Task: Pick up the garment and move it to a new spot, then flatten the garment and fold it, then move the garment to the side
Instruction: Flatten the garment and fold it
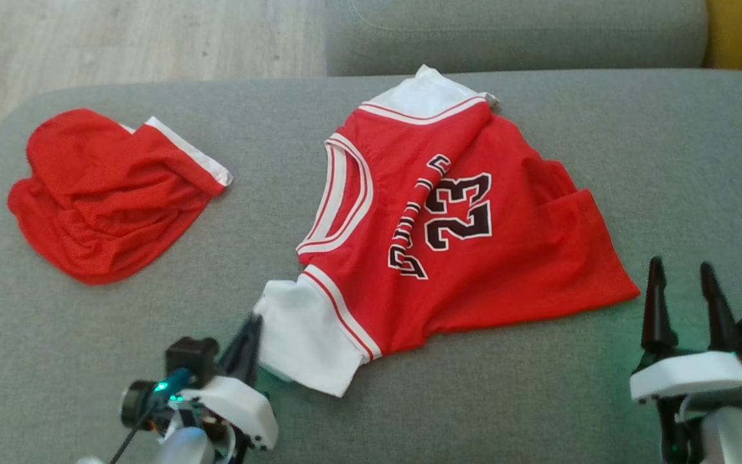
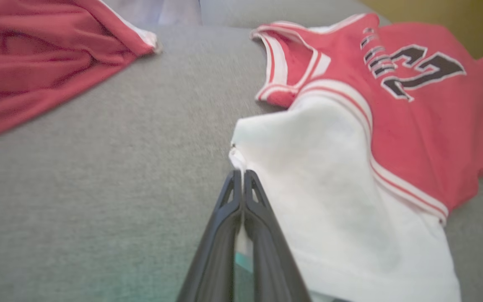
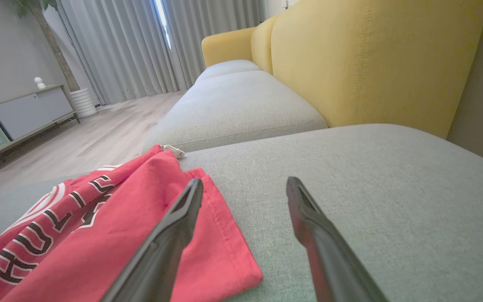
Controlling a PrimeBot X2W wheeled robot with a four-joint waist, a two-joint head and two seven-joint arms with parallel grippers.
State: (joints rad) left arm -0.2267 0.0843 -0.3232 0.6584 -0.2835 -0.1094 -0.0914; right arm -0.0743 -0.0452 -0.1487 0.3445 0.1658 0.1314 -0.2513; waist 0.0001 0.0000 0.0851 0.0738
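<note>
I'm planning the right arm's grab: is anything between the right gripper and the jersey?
Nothing visible. The open right gripper sits just beside the jersey's hem corner, over bare grey cushion. The red shorts lie away at the cushion's left end.

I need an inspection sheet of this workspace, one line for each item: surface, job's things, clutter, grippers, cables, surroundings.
Surface: grey sofa cushion, flat.
Job's things: red jersey, number 23, spread out but creased, one side folded over.
Clutter: crumpled red garment, lying apart from the jersey, to its left.
Grippers: left gripper shut on the jersey's white sleeve corner; right gripper open beside the hem corner, holding nothing.
Cables: dark cable at the left wrist.
Surroundings: wooden floor, yellow backrest, curtains.
</note>
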